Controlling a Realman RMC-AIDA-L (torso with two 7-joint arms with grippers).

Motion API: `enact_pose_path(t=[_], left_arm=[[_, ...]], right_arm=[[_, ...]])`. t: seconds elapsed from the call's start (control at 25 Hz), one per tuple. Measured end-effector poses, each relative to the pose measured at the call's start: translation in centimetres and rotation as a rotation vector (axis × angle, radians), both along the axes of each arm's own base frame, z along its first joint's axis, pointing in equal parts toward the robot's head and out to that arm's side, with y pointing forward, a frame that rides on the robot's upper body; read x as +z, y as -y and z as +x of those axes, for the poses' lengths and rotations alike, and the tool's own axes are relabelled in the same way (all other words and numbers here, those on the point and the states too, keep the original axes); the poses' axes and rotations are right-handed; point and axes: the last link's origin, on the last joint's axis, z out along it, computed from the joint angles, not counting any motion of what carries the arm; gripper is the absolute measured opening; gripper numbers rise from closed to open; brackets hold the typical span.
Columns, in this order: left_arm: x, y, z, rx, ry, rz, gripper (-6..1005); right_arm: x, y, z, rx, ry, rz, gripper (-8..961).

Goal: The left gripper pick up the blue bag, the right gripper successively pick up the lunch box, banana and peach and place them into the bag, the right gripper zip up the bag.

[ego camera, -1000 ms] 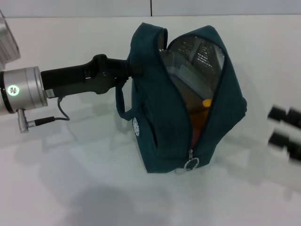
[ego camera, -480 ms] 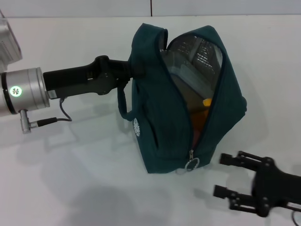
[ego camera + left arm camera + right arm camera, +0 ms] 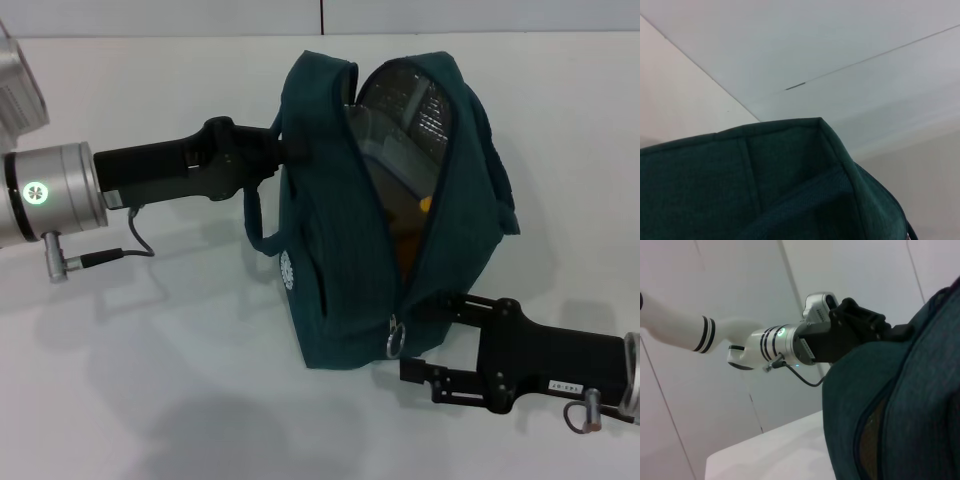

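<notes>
While the blue bag (image 3: pixel 340 240) stands upright on the white table (image 3: pixel 180 400), I note that it is a dark teal fabric bag with its top zip parted from the far end down to the near end, so that the silver foil lining (image 3: pixel 420 105) shows inside. A clear, blue-rimmed lunch box (image 3: pixel 385 165) lies within it, and below that an orange-yellow patch (image 3: pixel 427 203) shows that I cannot identify with certainty. A small white round logo (image 3: pixel 287 271) sits on the bag's left face, beside a padded loop handle (image 3: pixel 255 225) that hangs down that side. My left gripper (image 3: pixel 283 148) is at the bag's upper left edge, clamped on the fabric there, and the left wrist view shows only the bag's top rim (image 3: pixel 790 125) close up. My right gripper (image 3: pixel 425 340) is at the near end of the bag, its fingers spread apart, with the upper finger (image 3: pixel 455 307) touching the fabric just beside the ring zip pull (image 3: pixel 396 337) and the lower finger (image 3: pixel 435 378) over the table. The ring hangs at the bottom of the zip, not gripped.
</notes>
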Motion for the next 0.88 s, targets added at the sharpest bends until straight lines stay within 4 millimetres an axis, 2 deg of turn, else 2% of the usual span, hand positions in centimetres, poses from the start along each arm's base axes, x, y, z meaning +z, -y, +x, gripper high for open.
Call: enact_pose_path(t=[0.88], left_arm=[[-0.17,-0.04,0.33,-0.006,0.01,-0.001,50]], right_arm=[[-0.77,-0.8,-0.09,0.027,0.079,-0.026,726]])
